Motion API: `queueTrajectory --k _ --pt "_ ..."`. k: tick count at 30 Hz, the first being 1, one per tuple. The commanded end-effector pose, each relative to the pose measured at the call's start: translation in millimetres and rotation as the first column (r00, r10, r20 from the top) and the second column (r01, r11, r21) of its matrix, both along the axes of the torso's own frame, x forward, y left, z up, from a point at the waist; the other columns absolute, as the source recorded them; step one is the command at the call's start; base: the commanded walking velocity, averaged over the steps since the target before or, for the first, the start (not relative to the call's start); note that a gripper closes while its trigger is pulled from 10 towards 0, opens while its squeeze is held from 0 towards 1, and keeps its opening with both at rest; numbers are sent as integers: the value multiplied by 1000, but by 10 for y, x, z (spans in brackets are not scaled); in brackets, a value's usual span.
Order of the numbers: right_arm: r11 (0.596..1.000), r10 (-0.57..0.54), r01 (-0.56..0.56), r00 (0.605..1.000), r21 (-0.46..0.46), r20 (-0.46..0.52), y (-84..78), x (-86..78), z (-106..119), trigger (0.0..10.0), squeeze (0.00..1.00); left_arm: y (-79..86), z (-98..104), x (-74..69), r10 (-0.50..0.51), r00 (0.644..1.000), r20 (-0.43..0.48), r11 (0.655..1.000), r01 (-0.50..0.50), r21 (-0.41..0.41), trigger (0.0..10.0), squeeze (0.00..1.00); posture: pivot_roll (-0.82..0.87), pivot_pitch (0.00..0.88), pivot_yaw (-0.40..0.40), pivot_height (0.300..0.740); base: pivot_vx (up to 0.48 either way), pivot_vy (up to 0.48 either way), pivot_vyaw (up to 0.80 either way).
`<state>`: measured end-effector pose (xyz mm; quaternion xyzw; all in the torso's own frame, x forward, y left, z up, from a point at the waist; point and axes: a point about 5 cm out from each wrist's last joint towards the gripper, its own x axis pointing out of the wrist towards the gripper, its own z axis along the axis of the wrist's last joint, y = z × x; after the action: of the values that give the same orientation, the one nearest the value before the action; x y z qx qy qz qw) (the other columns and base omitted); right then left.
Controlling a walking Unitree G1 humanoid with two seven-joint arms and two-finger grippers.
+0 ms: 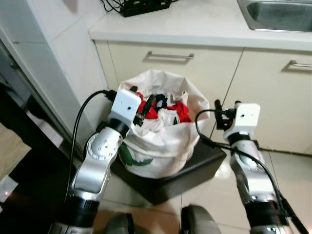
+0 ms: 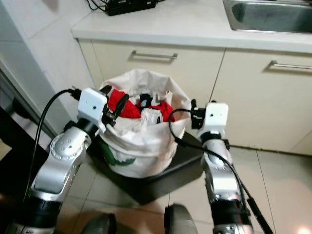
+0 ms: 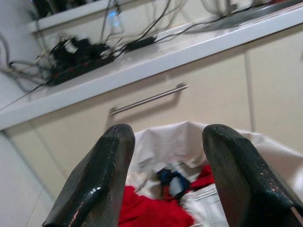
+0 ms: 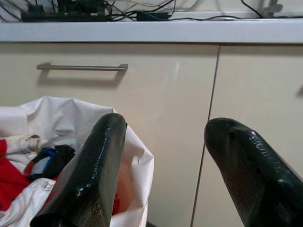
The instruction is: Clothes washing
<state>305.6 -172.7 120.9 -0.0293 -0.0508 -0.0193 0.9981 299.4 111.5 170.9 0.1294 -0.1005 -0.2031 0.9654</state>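
Observation:
A white laundry bag stands open on a black box in front of the cabinets. Red clothes, a white garment and a dark blue piece fill its top. My left gripper hovers at the bag's left rim, open, fingers pointing over the red cloth with nothing between them. To the right of the bag, my right gripper is level with the rim, also open and holding nothing.
Cream cabinet doors with a bar handle rise behind the bag. On the counter lie a black power strip with cables and a steel sink. A white panel stands at the left. Tiled floor lies at the right.

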Motion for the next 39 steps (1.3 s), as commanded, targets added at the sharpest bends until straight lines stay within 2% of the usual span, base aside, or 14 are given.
queueTrajectory --k 1,3,6,7,10,14,16,18,19,21,25,27,31,39 --pt "1000 28 -28 999 5 20 78 -5 81 10000 0 95 67 26 38 999 16 999 -38 31 10000 0 -150 105 55 668 461 0 0" --pt "1000 27 -27 999 8 30 67 -35 124 10000 0 152 122 117 70 997 23 997 -71 30 10000 0 -153 123 52 668 0 0 0" --pt "998 61 -61 997 -2 51 102 -144 202 10000 0 268 200 369 113 993 22 987 -115 109 10000 0 -181 162 56 668 0 0 0" --pt "995 95 -95 994 -9 58 148 -226 232 10000 0 374 278 514 152 988 16 981 -153 120 10000 0 -194 170 57 668 0 0 0" --pt "993 121 -122 991 0 57 181 -339 249 10000 0 432 386 600 168 986 17 980 -169 106 10000 0 -227 197 56 668 0 0 0" --pt "991 129 -129 991 17 31 204 -490 241 10000 0 399 469 653 141 990 1 984 -140 109 10000 0 -246 243 57 668 0 0 0" --pt "990 141 -141 990 27 10 243 -615 244 10000 0 304 500 743 78 996 -43 985 -71 157 10000 0 -251 292 69 668 0 0 0" --pt "989 145 -145 989 28 5 257 -660 248 10000 0 273 508 788 60 996 -61 983 -48 178 10000 0 -251 292 69 668 0 0 0" --pt "988 148 -148 989 44 -12 292 -774 248 10000 0 209 515 901 27 994 -103 976 -4 220 10000 0 -241 345 93 668 0 0 0" --pt "988 145 -143 989 66 -33 320 -867 222 10000 0 147 484 993 12 990 -139 966 24 259 10000 0 -244 360 104 668 0 0 0" --pt "987 143 -139 989 80 -45 359 -974 230 10000 0 35 445 1047 -14 982 -191 963 64 261 10000 0 -261 375 116 668 0 0 0" --pt "986 149 -144 987 81 -56 378 -1052 253 10000 0 -90 404 1063 -35 971 -235 960 98 261 10000 0 -270 384 118 668 0 0 0" --pt "985 157 -149 984 89 -84 389 -1162 251 10000 0 -176 323 1077 -33 966 -255 937 119 329 10000 0 -292 402 116 668 0 0 0" --pt "985 158 -147 978 84 -139 348 -1313 246 10000 0 -238 684 1159 -93 984 -150 909 146 392 10000 0 -325 424 102 668 0 0 0"
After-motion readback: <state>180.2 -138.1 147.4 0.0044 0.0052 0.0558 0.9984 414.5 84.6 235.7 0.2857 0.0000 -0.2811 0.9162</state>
